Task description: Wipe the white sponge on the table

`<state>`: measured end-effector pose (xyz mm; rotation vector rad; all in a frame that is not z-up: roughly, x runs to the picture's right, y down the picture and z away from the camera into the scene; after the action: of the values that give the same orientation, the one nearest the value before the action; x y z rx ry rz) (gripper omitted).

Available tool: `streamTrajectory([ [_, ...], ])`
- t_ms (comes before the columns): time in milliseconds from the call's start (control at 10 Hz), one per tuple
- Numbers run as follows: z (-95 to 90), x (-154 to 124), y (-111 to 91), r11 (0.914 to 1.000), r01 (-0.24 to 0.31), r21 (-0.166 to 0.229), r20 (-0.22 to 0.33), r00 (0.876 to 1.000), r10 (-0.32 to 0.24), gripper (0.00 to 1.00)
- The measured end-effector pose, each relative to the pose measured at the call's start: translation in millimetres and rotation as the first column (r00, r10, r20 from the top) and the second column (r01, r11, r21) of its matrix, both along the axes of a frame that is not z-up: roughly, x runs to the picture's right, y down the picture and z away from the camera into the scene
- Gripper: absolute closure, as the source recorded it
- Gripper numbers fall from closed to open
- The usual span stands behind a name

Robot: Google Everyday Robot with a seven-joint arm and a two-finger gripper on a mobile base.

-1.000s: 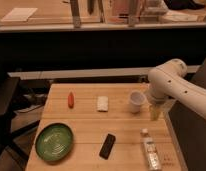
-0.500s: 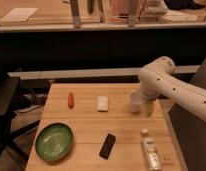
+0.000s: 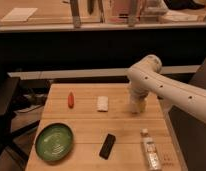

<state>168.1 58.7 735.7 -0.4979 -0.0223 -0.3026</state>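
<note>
The white sponge (image 3: 102, 103) lies flat on the far middle of the wooden table (image 3: 86, 125), with nothing touching it. My white arm reaches in from the right and bends down. Its gripper (image 3: 137, 106) hangs well above the tabletop, a short way to the right of the sponge. The gripper is open and holds nothing that I can see.
An orange-red carrot-like object (image 3: 71, 99) lies left of the sponge. A green bowl (image 3: 54, 141) sits at the near left, a black phone (image 3: 107, 145) at the near middle, and a clear bottle (image 3: 150, 148) lies at the near right. A dark shelf runs behind the table.
The arm has swung left along the table's far side towards the sponge. It now covers the white cup that showed beside the gripper earlier.
</note>
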Motion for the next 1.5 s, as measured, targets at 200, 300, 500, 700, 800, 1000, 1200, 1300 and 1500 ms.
streamTrajectory([
  [200, 6.0, -8, -3, 0.9994, 0.034, 0.005, 0.022, 0.999, -0.034, 0.20],
  [300, 8.9, -11, -4, 0.9991, 0.042, 0.007, 0.028, 0.999, -0.043, 0.20],
  [500, 19.6, -26, -7, 0.9975, 0.070, 0.011, 0.056, 0.996, -0.071, 0.20],
  [700, 24.5, -32, -9, 0.9962, 0.086, 0.014, 0.071, 0.994, -0.087, 0.20],
  [800, 28.7, -37, -10, 0.9948, 0.101, 0.014, 0.084, 0.991, -0.101, 0.20],
  [1000, 34.4, -42, -11, 0.9934, 0.114, 0.012, 0.101, 0.988, -0.115, 0.20],
  [1200, 43.1, -57, -15, 0.9903, 0.138, 0.010, 0.128, 0.982, -0.139, 0.20],
  [1300, 45.0, -60, -15, 0.9897, 0.143, 0.008, 0.133, 0.981, -0.143, 0.20],
  [1500, 55.2, -62, -12, 0.9870, 0.161, -0.001, 0.150, 0.976, -0.159, 0.20],
])
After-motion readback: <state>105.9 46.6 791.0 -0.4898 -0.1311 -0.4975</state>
